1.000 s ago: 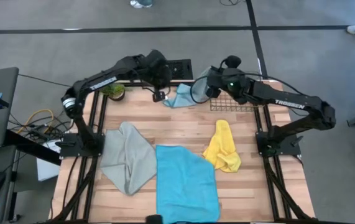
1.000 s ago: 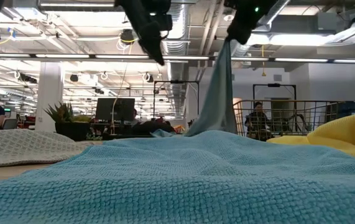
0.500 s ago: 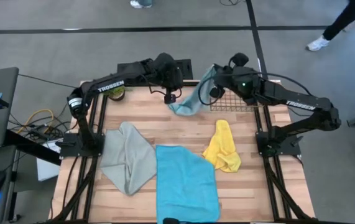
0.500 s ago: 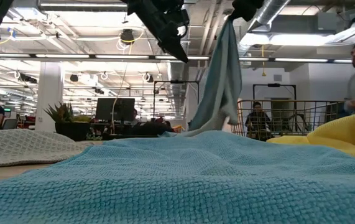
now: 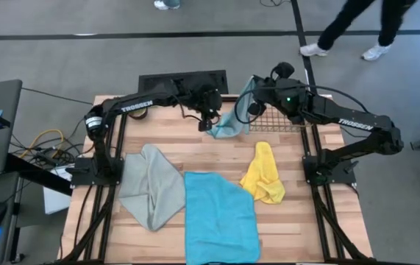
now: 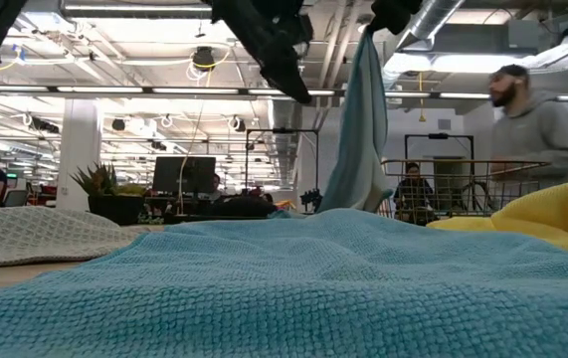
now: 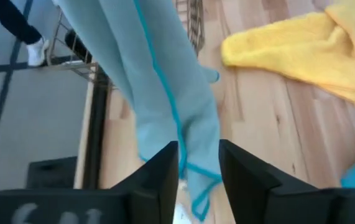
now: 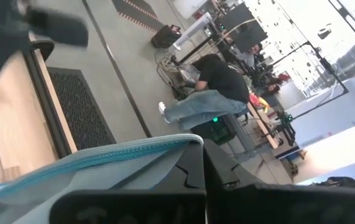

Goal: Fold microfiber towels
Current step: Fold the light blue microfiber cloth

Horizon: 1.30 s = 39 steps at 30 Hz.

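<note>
Overhead, right gripper (image 5: 252, 86) pinches pale blue towel (image 5: 229, 125); left gripper (image 7: 197, 169) parted; basket (image 5: 276, 121) half-hidden.

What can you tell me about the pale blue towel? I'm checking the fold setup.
The pale blue towel is soft cloth with a brighter cyan hem. It hangs from the right gripper, shut on its top edge, at the table's far side beside the basket. In the low view it drapes straight down in long folds. Its lower corner hangs beyond the open fingers of the left gripper, over the wooden table.
</note>
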{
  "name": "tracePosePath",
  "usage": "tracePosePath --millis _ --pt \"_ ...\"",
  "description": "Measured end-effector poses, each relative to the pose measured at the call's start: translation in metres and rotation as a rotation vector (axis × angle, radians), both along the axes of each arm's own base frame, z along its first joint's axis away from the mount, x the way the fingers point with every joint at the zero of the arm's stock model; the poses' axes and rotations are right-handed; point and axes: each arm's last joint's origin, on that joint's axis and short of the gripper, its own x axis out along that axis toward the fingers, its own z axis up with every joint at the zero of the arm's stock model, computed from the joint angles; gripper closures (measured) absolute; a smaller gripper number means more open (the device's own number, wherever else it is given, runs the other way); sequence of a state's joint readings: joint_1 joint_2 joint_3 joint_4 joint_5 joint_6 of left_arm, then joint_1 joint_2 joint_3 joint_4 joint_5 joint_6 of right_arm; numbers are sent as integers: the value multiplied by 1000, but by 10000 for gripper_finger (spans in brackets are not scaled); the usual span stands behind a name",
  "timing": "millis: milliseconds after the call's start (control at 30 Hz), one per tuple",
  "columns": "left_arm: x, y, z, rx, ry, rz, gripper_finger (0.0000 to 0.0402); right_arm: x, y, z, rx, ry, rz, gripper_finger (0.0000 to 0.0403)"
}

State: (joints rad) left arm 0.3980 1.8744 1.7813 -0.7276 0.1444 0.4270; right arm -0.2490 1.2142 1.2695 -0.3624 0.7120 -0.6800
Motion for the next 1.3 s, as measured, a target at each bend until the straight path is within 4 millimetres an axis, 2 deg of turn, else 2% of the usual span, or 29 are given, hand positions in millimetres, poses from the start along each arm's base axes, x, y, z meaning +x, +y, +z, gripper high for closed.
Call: tracePosePath --millis 367,533,733,967,1100,1300 --pt "31 12 -82 -45 209 -16 280 0 -1 0 -4 -1 -9 400" --pt "39 17 -95 -75 183 6 280 -2 0 2 -10 -5 -23 400" --pt "36 20 -95 -100 189 32 280 -6 1 5 -17 -14 -20 400" --pt "11 20 -91 -261 330 44 280 -14 3 11 -23 -40 -20 400" --pt "1 18 -65 -309 248 -10 281 -16 3 12 -24 -44 -20 400" --pt "-21 23 -33 -239 227 72 281 -16 4 12 -18 -44 -21 400"
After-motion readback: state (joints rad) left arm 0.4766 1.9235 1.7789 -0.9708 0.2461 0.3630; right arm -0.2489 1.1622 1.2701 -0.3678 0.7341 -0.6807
